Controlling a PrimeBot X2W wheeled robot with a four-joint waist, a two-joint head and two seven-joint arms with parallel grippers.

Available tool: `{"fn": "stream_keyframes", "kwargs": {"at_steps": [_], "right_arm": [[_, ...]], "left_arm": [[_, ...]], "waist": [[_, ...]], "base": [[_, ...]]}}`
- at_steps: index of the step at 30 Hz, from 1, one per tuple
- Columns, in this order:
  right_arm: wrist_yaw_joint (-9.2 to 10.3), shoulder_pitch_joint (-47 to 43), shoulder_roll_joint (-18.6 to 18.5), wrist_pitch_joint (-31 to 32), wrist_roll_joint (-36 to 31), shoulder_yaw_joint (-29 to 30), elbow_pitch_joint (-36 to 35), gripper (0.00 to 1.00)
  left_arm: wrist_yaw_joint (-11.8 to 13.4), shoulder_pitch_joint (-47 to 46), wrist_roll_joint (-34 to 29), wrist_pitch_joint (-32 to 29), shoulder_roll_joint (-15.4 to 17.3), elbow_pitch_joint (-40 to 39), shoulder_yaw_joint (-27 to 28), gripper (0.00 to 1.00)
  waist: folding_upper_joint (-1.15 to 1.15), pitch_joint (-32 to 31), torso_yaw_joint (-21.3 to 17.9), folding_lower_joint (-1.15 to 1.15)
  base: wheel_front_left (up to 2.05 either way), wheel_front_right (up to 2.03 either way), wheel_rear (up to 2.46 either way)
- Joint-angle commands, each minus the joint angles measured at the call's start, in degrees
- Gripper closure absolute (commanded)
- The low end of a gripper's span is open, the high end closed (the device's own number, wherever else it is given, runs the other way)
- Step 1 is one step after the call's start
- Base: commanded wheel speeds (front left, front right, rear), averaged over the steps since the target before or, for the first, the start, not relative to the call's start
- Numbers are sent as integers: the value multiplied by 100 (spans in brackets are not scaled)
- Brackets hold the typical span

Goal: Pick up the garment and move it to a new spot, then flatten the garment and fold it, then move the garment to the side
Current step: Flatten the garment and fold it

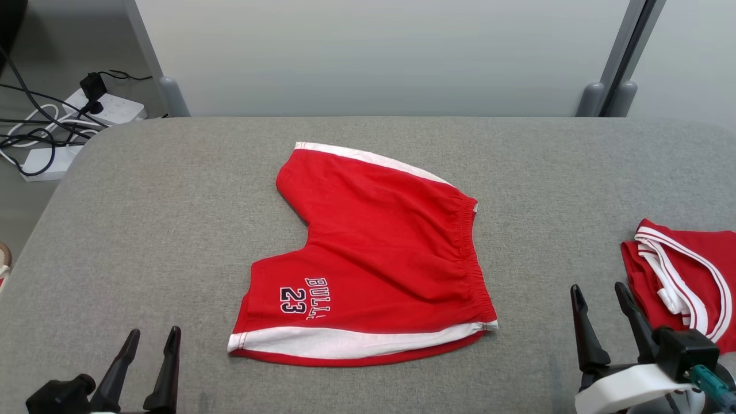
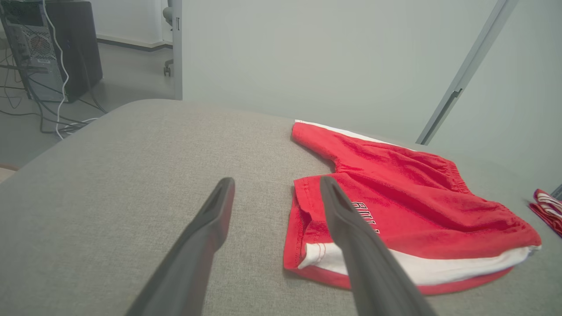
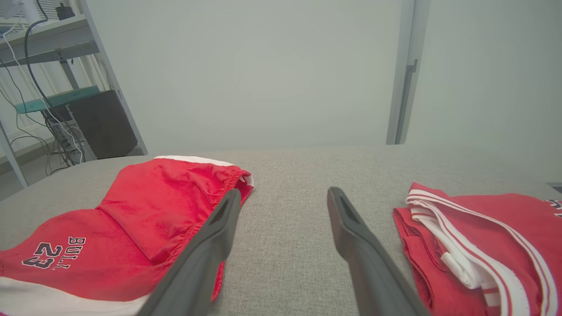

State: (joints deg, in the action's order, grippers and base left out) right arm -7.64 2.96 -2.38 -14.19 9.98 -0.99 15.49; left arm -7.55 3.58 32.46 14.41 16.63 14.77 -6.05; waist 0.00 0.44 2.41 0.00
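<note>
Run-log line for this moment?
shorts: spread on table, unfolded | left end effector: open, empty | right end effector: open, empty | second red garment: right side

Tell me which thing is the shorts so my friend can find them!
Find the big grey table; the shorts lie spread flat in its middle. They are red with a wide white side band and "23" printed near one leg's hem. The other red garment, at the table's right edge, is bunched up with thin striped trim.

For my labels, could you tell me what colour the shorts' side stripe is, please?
The side stripe is white; head view shows it best.
</note>
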Motion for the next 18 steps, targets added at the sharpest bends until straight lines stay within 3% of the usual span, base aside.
{"fn": "stream_keyframes", "kwargs": {"at_steps": [1, 8, 18], "right_arm": [[15, 27, -50, -73, -46, -153, -70, 0], [15, -100, -50, -79, -38, -253, -50, 0], [15, -45, -50, -76, -226, -659, 194, 0]], "left_arm": [[7, -82, -156, 59, 26, -75, 340, 0], [7, 73, -393, 59, -118, -90, 500, 0], [7, 37, -302, 59, -49, -161, 380, 0]], "waist": [[0, -23, 3, 0], [0, -13, 16, 0], [0, 135, 81, 0]], "base": [[0, 0, 0], [0, 0, 0], [0, 0, 0]]}}
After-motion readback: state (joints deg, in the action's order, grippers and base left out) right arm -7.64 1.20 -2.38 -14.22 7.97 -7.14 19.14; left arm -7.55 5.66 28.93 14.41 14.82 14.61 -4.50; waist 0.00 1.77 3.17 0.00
